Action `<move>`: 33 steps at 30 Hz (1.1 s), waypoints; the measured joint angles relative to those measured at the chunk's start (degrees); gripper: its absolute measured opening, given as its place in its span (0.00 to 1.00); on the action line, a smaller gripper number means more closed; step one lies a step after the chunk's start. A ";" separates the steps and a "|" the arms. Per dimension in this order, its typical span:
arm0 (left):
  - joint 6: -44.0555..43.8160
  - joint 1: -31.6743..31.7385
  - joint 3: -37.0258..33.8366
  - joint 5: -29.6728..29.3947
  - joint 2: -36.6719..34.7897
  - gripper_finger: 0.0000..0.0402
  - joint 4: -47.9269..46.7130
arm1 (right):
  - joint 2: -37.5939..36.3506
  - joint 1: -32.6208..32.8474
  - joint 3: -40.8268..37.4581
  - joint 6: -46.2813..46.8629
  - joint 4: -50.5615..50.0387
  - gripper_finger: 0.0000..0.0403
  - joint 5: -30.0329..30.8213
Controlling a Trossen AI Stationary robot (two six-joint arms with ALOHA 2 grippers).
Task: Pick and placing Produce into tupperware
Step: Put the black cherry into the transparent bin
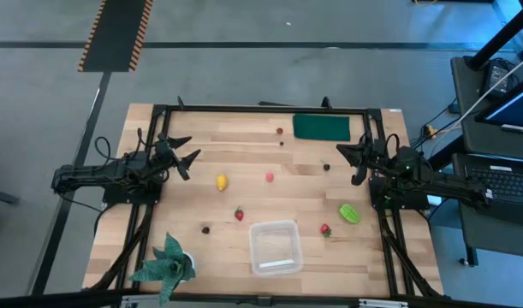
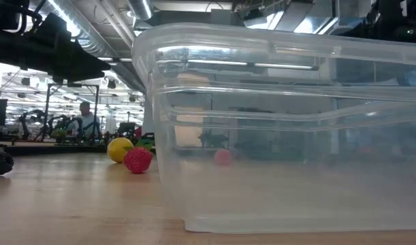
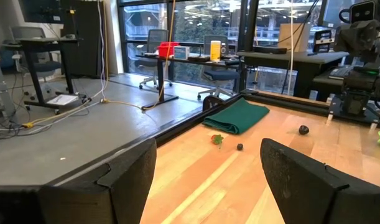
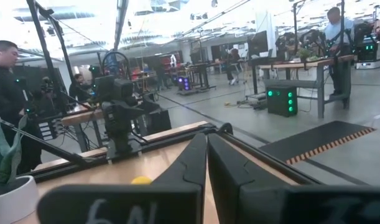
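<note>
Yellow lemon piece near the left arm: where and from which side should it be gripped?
Grip the yellow lemon piece across its narrow middle, coming straight down from above. It lies flat and alone on the table, its long axis running roughly toward the tupperware, leaving both narrow sides free.

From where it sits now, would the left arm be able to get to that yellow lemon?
Probably yes. The left gripper hangs with its jaws open, and the yellow lemon lies alone on bare wood close by, with nothing between them.

- Overhead light is falling evenly; shadows are staying faint.
- Ceiling strips are glaring.
- The tupperware (image 2: pixel 289 129) is blurring the room behind it.
</note>
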 joint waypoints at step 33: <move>-4.66 -0.01 0.00 1.95 0.01 0.70 0.00 | 10.97 0.04 18.37 -1.55 -15.96 0.49 -1.48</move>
